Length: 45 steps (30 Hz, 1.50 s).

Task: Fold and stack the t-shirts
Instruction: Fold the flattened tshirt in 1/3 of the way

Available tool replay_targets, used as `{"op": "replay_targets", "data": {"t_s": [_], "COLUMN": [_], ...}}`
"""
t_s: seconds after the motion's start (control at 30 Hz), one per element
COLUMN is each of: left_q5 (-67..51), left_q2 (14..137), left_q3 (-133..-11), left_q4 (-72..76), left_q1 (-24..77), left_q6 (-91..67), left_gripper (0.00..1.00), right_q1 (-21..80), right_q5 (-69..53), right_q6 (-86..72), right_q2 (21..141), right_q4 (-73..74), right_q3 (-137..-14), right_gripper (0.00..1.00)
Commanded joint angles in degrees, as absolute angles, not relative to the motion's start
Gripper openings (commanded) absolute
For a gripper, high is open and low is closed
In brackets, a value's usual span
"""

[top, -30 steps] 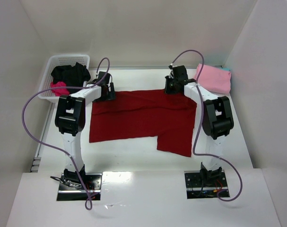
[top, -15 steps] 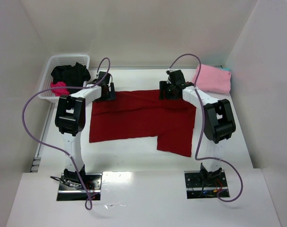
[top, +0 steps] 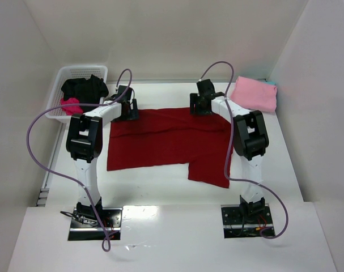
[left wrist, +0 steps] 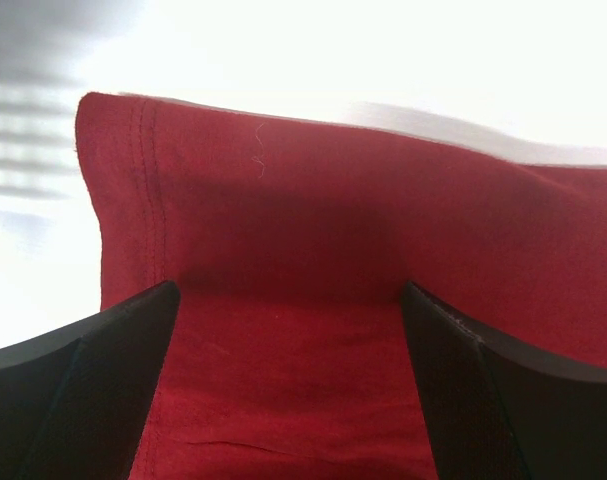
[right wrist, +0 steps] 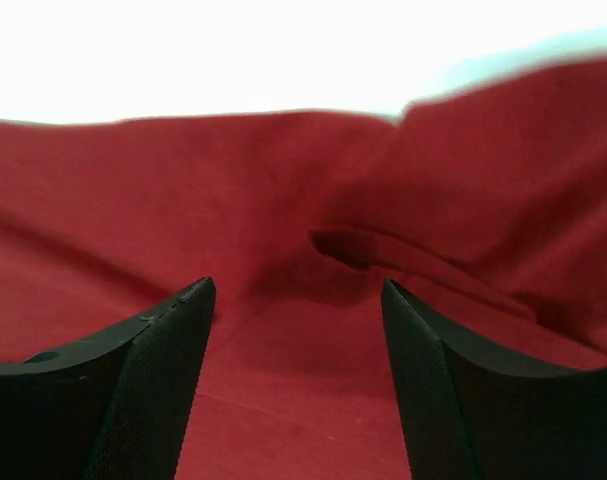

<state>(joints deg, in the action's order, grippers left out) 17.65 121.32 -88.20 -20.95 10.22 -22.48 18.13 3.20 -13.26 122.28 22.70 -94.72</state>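
A dark red t-shirt (top: 172, 141) lies spread on the white table, partly folded, one flap hanging toward the front right. My left gripper (top: 128, 109) stands open over its far left corner; red cloth (left wrist: 313, 240) with a stitched hem fills the gap between the fingers (left wrist: 103, 390). My right gripper (top: 198, 106) is open at the far right edge, above a raised fold of the shirt (right wrist: 313, 210). A light pink t-shirt (top: 254, 93) lies folded square at the back right. Black (top: 85, 87) and magenta (top: 69, 105) t-shirts sit in the basket.
A white slotted basket (top: 64, 76) stands at the back left by the wall. White walls close in the table on three sides. Purple cables arc over both arms.
My right gripper has let go of the red shirt's far right edge and opened, and it has shifted a little left. The left arm has not moved.
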Motion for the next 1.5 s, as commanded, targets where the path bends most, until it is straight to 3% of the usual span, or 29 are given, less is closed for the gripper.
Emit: {"op": "replay_targets", "data": {"t_s": [0.0, 0.2, 0.3, 0.37, 0.43, 0.67, 0.87, 0.97, 1.0, 1.1, 1.37, 1.47], "left_q5": [16.3, 16.3, 16.3, 16.3, 16.3, 16.3, 16.3, 16.3, 16.3, 16.3, 16.3, 16.3], "left_q2": [122.9, 122.9, 122.9, 122.9, 122.9, 122.9, 122.3, 122.3, 122.3, 122.3, 122.3, 122.3], "left_q3": [-88.5, -88.5, -88.5, -88.5, -88.5, -88.0, -88.0, -88.0, -88.0, -87.4, -87.4, -87.4], "left_q4": [-22.1, -22.1, -22.1, -22.1, -22.1, -22.1, -22.1, -22.1, -22.1, -22.1, -22.1, -22.1], "left_q1": [10.0, 10.0, 10.0, 10.0, 10.0, 9.5, 9.5, 9.5, 9.5, 9.5, 9.5, 9.5], "left_q6": [-21.6, -21.1, -21.1, -21.1, -21.1, -21.1, -21.1, -21.1, -21.1, -21.1, -21.1, -21.1], "left_gripper": [0.99, 0.99, 0.99, 0.99, 0.99, 0.99, 0.99, 0.99, 0.99, 0.99, 0.99, 0.99], "right_q1": [18.5, 18.5, 18.5, 18.5, 18.5, 18.5, 18.5, 19.0, 19.0, 19.0, 19.0, 19.0], "right_q5": [7.5, 8.8, 10.0, 10.6, 10.6, 10.6, 10.0, 9.5, 9.5, 9.5, 8.8, 8.3], "right_q6": [-14.9, -17.1, -18.5, -18.5, -18.5, -19.1, -20.1, -20.7, -21.2, -21.2, -20.7, -20.7], "right_q2": [122.7, 122.7, 122.1, 122.1, 123.3, 125.7, 126.2, 127.4, 127.4, 127.4, 128.6, 126.0], "right_q4": [25.9, 24.7, 23.0, 22.9, 24.2, 25.1, 24.6, 24.6, 24.6, 24.6, 26.6, 27.4], "right_q3": [-97.3, -95.6, -94.2, -94.2, -96.5, -98.3, -99.6, -100.6, -100.6, -100.6, -102.3, -101.3], "right_gripper": [0.72, 0.6, 0.46, 0.42, 0.42, 0.71, 0.71, 0.56, 0.45, 0.27, 0.04, 0.01]}}
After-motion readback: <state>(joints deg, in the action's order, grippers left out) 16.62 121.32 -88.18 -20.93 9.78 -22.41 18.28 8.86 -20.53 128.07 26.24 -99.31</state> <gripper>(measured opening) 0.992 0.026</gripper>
